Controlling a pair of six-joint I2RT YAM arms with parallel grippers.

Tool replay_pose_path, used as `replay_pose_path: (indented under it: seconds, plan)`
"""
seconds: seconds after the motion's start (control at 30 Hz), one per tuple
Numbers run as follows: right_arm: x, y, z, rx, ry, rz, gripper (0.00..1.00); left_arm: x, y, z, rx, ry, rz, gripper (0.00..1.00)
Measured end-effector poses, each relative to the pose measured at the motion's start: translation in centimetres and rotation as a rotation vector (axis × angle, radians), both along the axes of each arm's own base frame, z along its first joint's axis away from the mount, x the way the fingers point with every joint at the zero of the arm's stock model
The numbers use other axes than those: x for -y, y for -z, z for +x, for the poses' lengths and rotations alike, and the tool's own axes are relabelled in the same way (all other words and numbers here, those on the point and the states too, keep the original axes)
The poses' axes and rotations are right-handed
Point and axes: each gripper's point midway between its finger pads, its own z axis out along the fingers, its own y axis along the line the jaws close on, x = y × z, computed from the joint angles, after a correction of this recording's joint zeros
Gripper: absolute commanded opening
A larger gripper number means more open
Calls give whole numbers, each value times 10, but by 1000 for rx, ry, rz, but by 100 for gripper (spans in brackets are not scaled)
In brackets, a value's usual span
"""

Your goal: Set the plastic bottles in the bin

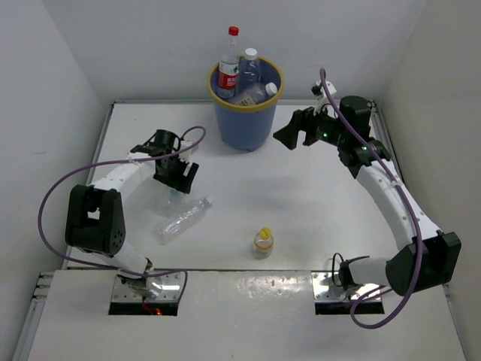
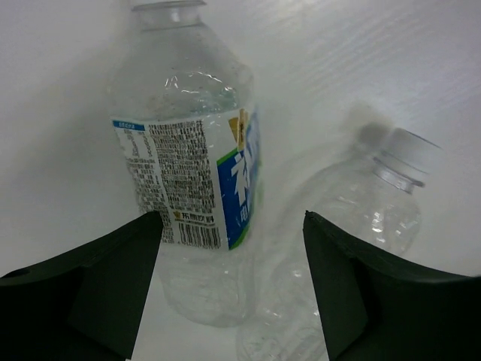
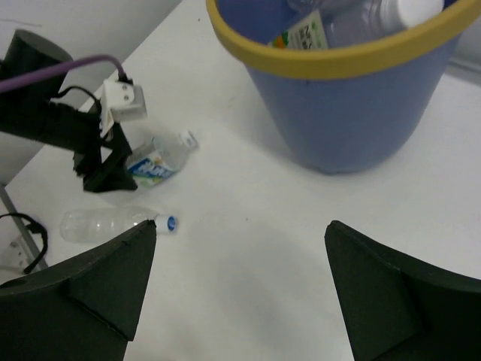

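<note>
Left hand (image 2: 231,222) wide open astride the blue-labelled bottle (image 2: 188,173), no grip; right hand (image 3: 240,227) open, empty, near the bin (image 3: 361,113).

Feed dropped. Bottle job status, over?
Left gripper open, straddling blue-labelled clear plastic bottle. Right gripper open, empty, by round blue yellow-rimmed bin holding three bottles. Unlabelled clear bottle crowds the grasp; yellow-capped bottle stands apart.

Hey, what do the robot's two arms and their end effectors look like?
The left arm and right arm have white links with bulky black joints. A purple cable loops loosely along each. The left end effector and right end effector are black, each with two broad wedge-shaped fingers. A small white box sits at each wrist.
</note>
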Motion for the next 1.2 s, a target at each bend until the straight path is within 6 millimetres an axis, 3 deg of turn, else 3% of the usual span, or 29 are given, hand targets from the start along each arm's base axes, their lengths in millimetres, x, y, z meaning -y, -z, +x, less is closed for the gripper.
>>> replay_pose_path:
  seconds: [0.1, 0.37, 0.43, 0.57, 0.67, 0.73, 0.8, 0.9, 1.03, 1.1, 1.2]
  plan:
    - [-1, 12, -7, -44, -17, -7, 91, -10, 3, 10, 27, -41, 32, 80]
    - [-7, 10, -11, -45, -50, 4, 91, -23, 22, 15, -3, -86, 111, 83]
    - [-8, 10, -12, -45, -53, 5, 91, -24, 25, 14, -11, -88, 116, 77]
    - [-9, 9, -13, -45, -63, 8, 90, -21, 25, 17, -7, -88, 88, 43]
    - [-13, 8, -16, -50, -82, 15, 90, -11, 15, 24, 21, -68, 8, 35]
    - [-18, 4, -17, -54, -102, 30, 90, -1, -7, 33, 91, -41, -76, 29]
    - [-24, -4, -17, -56, -123, 53, 90, 15, -50, 45, 225, 7, -183, 22]
    - [-35, -18, -18, -67, -152, 111, 89, 44, -136, 57, 467, 108, -361, 17]
    - [-52, -41, -15, -71, -183, 204, 86, 90, -250, 47, 719, 282, -577, 17]
    - [-63, -56, -10, -67, -199, 245, 86, 115, -279, 34, 760, 366, -665, 17]
    - [-80, -81, 0, -41, -218, 277, 86, 144, -286, 14, 721, 447, -752, 17]
